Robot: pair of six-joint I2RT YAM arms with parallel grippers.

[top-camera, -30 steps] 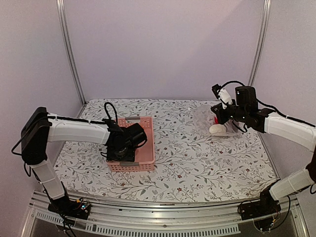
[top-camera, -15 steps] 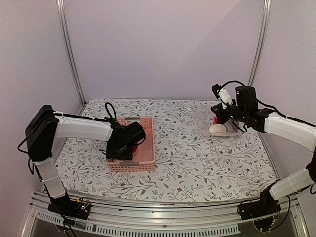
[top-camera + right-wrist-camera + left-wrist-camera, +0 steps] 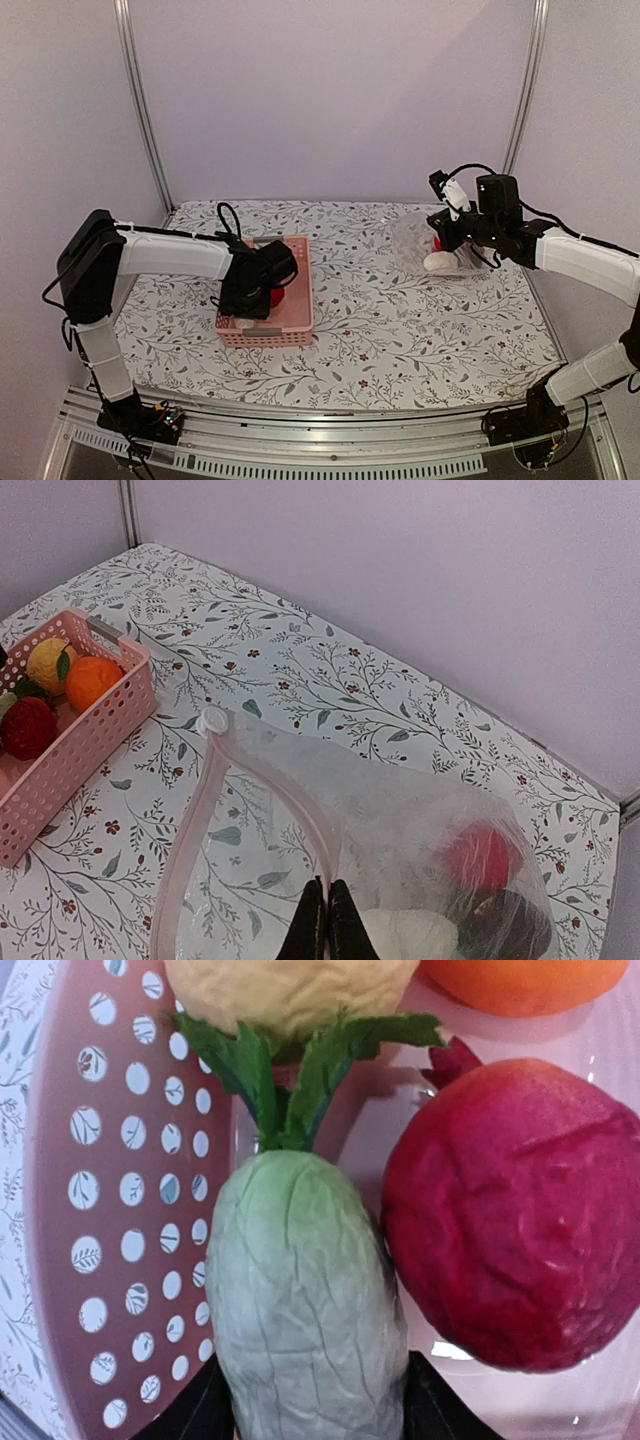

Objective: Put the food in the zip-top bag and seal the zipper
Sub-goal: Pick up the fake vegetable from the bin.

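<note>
My left gripper (image 3: 315,1405) is down inside the pink basket (image 3: 300,305), its black fingers pressed against both sides of a white-green oblong vegetable (image 3: 300,1300). Beside it lie a red pomegranate (image 3: 515,1210), a yellow piece (image 3: 290,990) and an orange (image 3: 520,980). My right gripper (image 3: 327,920) is shut on the upper zipper strip (image 3: 300,815) of the clear zip-top bag (image 3: 400,800), holding its mouth open. Inside the bag are a red piece (image 3: 480,855), a white piece (image 3: 410,935) and a dark maroon piece (image 3: 510,925).
The basket's perforated wall (image 3: 110,1210) stands close on the left of the gripped vegetable. The bag (image 3: 415,240) lies at the back right of the floral cloth, the basket left of centre. The zipper's white slider (image 3: 212,720) sits at the mouth's far end.
My left gripper has risen slightly in the basket and its jaws have narrowed around the white-green vegetable. The right arm and the bag have not moved.
</note>
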